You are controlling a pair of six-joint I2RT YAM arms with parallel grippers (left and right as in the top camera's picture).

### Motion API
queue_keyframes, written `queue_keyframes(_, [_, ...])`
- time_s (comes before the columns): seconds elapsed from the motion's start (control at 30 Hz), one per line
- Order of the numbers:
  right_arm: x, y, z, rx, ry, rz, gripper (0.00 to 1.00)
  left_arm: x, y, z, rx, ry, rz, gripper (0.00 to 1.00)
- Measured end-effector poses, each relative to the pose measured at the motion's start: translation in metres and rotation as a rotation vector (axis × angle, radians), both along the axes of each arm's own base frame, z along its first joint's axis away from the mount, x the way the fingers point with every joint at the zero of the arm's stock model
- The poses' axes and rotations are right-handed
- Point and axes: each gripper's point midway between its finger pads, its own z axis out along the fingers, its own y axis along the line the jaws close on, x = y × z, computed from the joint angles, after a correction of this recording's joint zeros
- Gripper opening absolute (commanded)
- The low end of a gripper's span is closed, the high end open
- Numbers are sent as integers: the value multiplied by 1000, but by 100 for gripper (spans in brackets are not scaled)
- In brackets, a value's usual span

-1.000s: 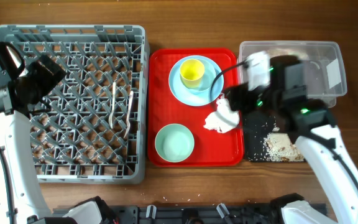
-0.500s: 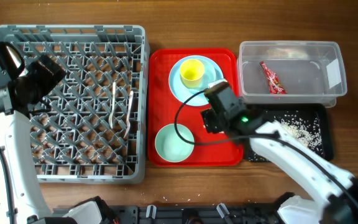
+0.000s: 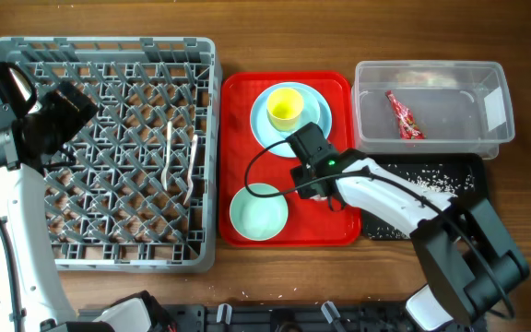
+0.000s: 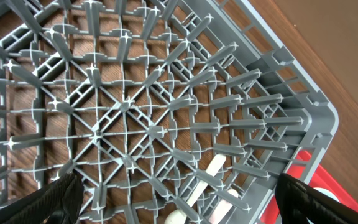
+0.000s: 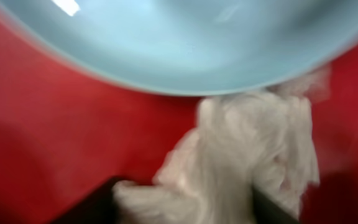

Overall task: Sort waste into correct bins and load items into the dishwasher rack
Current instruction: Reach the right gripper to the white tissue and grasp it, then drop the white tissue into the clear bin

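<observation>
The right gripper (image 3: pixel 312 175) is low over the flat red tray (image 3: pixel 238 120), its dark fingers (image 5: pixel 89 205) either side of the crumpled white paper napkin (image 5: pixel 247 149) just beside the round light blue plate (image 5: pixel 185 43); blur hides whether they clamp it. The left gripper (image 4: pixel 179 202) hangs above the large square grey plastic pegged rack (image 4: pixel 135 93), jaws wide apart.

The dishwasher rack (image 3: pixel 26 46) lies left, the serving tray (image 3: pixel 238 120) in the middle, and the tub (image 3: pixel 431 66) right, with the shallow tray (image 3: pixel 473 180) before it. The cup (image 3: pixel 285 106) sits on the plate (image 3: pixel 265 124), behind the bowl (image 3: pixel 258 211). The wrapper (image 3: pixel 402 115) lies in the tub.
</observation>
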Motion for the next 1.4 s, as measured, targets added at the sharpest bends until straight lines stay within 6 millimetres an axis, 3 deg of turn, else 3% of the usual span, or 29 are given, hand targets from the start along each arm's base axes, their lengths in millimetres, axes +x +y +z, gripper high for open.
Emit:
queue_keyframes(0.03, [-3,6,-1,30,22,14,18,0,0,0,0,0,0,100])
queue_keyframes(0.1, [-8,15,1,79,57,29,5,0,0,0,0,0,0,100])
queue_keyframes(0.23, [-19,23,11,114,118,50,4,0,0,0,0,1,0,100])
queue_keyframes(0.3, [-8,19,34,114,64,33,4,0,0,0,0,0,0,100])
queue_keyframes(0.37, [15,9,71,122,-59,-9,4,0,0,0,0,1,0,100])
queue_keyframes(0.43, [50,-22,130,122,-273,-120,4,0,0,0,0,1,0,100])
queue_keyframes(0.5, [71,-60,166,108,-406,-237,4,0,0,0,0,0,0,100])
queue_keyframes(0.57, [86,-102,184,87,-486,-360,4,0,0,0,0,0,0,100])
queue_keyframes(0.7, [110,-166,182,61,-530,-541,5,0,0,0,0,0,0,100])
queue_keyframes(0.73, [115,-172,173,64,-518,-555,13,0,0,0,0,0,0,100])
queue_keyframes(0.77, [119,-175,164,65,-497,-561,29,0,0,0,0,0,0,100])
queue_keyframes(0.8, [124,-177,146,62,-461,-554,67,0,0,0,0,1,0,100])
queue_keyframes(0.83, [127,-176,127,54,-417,-534,83,0,0,0,0,0,0,100])
queue_keyframes(0.93, [123,-172,101,37,-350,-484,89,0,0,0,0,0,0,100])
queue_keyframes(1.03, [123,-170,105,39,-357,-457,94,0,0,0,0,0,0,100])
queue_keyframes(1.1, [120,-166,117,64,-373,-441,95,0,0,0,0,0,0,100])
queue_keyframes(1.2, [108,-154,181,171,-494,-395,95,0,0,0,0,1,0,100])
queue_keyframes(1.3, [67,-139,277,321,-686,-315,96,0,0,0,0,0,0,100])
queue_keyframes(1.33, [49,-137,302,359,-740,-294,98,0,0,0,0,0,0,100])
queue_keyframes(1.4, [-20,-136,375,460,-947,-242,100,0,0,0,0,1,0,100])
